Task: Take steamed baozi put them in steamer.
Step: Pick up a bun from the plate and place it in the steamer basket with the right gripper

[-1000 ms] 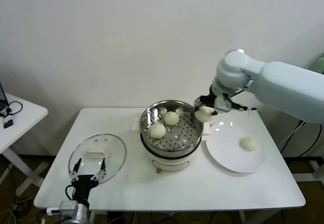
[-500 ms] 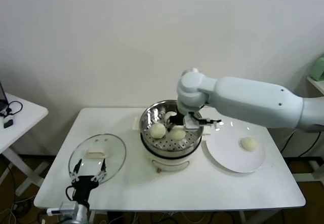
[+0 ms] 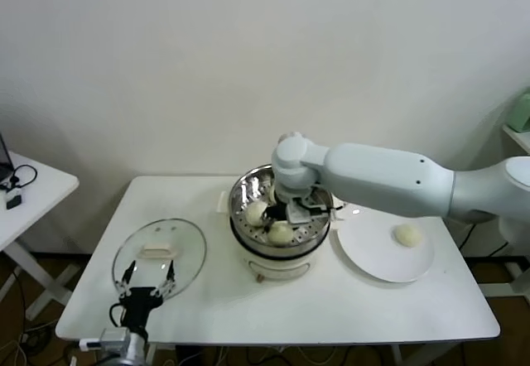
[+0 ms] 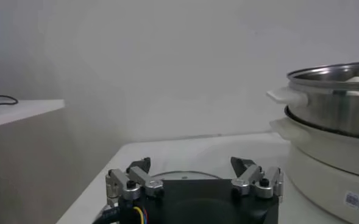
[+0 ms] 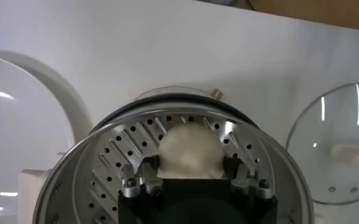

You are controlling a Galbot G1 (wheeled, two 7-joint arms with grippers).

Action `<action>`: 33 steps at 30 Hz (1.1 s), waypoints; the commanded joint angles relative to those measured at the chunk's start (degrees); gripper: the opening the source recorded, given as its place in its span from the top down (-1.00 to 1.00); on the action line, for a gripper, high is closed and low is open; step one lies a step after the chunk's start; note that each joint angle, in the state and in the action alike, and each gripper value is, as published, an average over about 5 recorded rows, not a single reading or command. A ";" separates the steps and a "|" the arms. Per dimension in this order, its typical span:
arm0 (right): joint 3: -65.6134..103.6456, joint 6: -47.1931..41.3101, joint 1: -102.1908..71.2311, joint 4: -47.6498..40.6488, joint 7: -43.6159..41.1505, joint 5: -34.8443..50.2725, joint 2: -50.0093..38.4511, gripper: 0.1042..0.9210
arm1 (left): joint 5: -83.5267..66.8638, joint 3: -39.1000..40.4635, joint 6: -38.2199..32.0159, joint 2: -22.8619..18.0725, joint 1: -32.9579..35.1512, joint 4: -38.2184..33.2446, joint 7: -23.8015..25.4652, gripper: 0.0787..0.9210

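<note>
The steamer (image 3: 245,186) stands mid-table on its white base. My right gripper (image 3: 286,220) reaches down into it, shut on a steamed baozi (image 3: 281,233) near the basket's front rim. In the right wrist view that baozi (image 5: 188,151) sits between the fingers (image 5: 147,169) of my right gripper (image 5: 190,168), just over the perforated bottom (image 5: 115,159). Another baozi (image 3: 256,212) lies at the basket's left. One more baozi (image 3: 406,234) rests on the white plate (image 3: 373,254). My left gripper (image 3: 146,286) waits open near the front left corner, also seen as the left gripper (image 4: 191,167) beside the steamer (image 4: 334,85).
The round glass lid (image 3: 157,248) lies flat on the table left of the steamer, just beyond my left gripper. My right forearm stretches from the right across the plate's far side to the basket. A small white side table (image 3: 33,185) stands at far left.
My right gripper has carried its baozi leftward from beside the steamer's right rim and lowered it into the front of the basket. The left arm has not moved.
</note>
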 commanded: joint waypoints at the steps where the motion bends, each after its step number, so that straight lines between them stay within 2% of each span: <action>1: 0.42 1.60 -1.62 -2.31 0.15 -1.62 0.85 -0.41 | 0.56 1.29 0.54 -0.26 -0.60 0.02 -0.50 -0.77; 21: 0.60 2.33 -2.43 -1.10 0.73 -2.05 -0.47 -0.43 | 0.61 1.59 0.55 -0.32 -0.69 0.44 -0.61 -0.77; 28: 1.56 4.58 -2.99 -0.91 1.56 -4.36 -0.64 -0.72 | 0.04 1.59 0.50 -0.26 -0.76 0.68 -0.66 -0.77; 33: 3.00 6.08 -2.60 -1.23 1.33 -4.68 -0.82 -0.76 | -0.27 1.83 0.52 -0.32 -0.78 0.76 -0.71 -0.77</action>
